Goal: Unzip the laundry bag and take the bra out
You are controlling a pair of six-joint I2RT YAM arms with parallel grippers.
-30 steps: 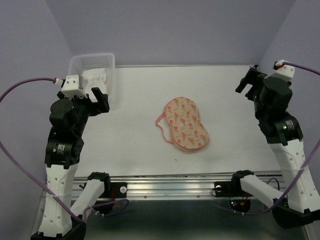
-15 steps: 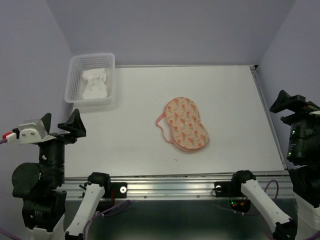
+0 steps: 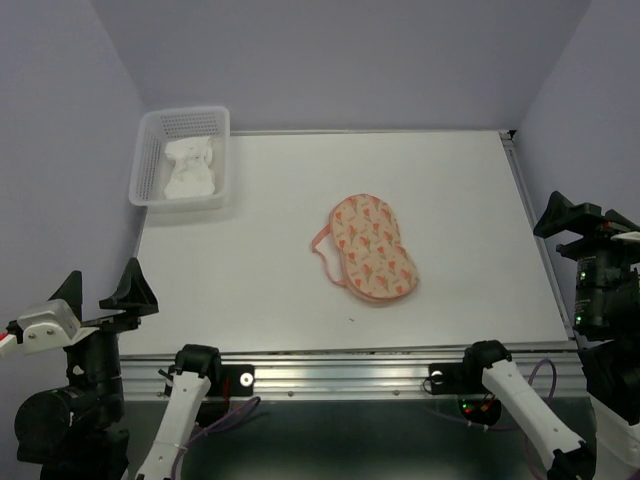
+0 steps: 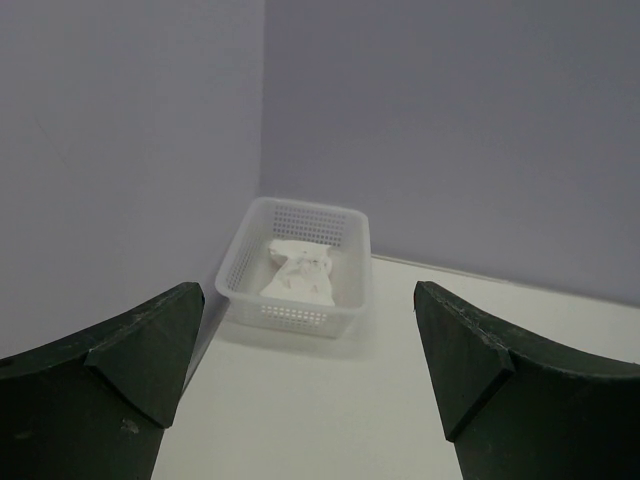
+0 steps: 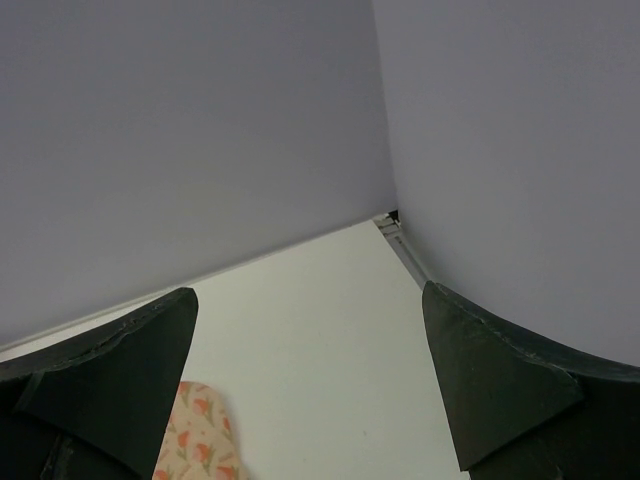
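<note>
The laundry bag [image 3: 372, 247], a peach printed pouch with pink edging and a loop on its left side, lies flat in the middle of the table. Its end also shows in the right wrist view [image 5: 195, 440]. A small white fabric garment [image 3: 190, 170], the bra by its look, lies in the white mesh basket [image 3: 150, 160] at the far left, and also shows in the left wrist view [image 4: 298, 272]. My left gripper [image 3: 100, 298] is open and empty at the near left edge, facing the basket. My right gripper [image 3: 583, 218] is open and empty off the table's right edge.
The basket [image 4: 345, 290] stands against the back left corner between purple walls. The table's far right corner [image 5: 393, 216] meets the right wall. A metal rail [image 3: 340, 375] with both arm bases runs along the near edge.
Both arms have pulled back from over the table: the left from beside the basket to the near left edge, the right from the far right corner to the right edge. Pouch and basket have not moved.
</note>
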